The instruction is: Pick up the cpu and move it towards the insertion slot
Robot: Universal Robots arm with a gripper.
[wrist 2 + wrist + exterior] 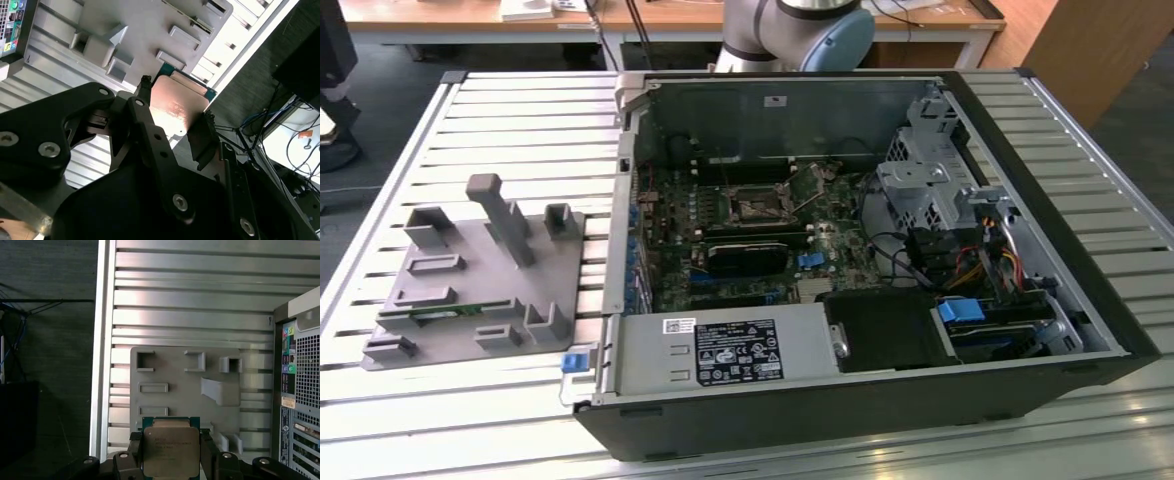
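The cpu [170, 450] is a flat square chip with a shiny metal top and a thin green rim. My gripper [171, 456] is shut on it, one black finger against each side. In the second wrist view the cpu [177, 107] sits between the same fingers [144, 92] of the gripper [175, 114]. It hangs well above the grey holder plate [170, 375]. The insertion slot [754, 205] is a small black square socket in a metal frame. It lies on the motherboard inside the open computer case [854, 400].
The grey holder plate [467, 290] with upright posts lies on the slatted table [520, 130], at the exterior view's left of the case, and holds a narrow green strip [447, 312]. The arm's base [794, 30] stands behind the case. Cables, drive bays and a black block crowd the case interior.
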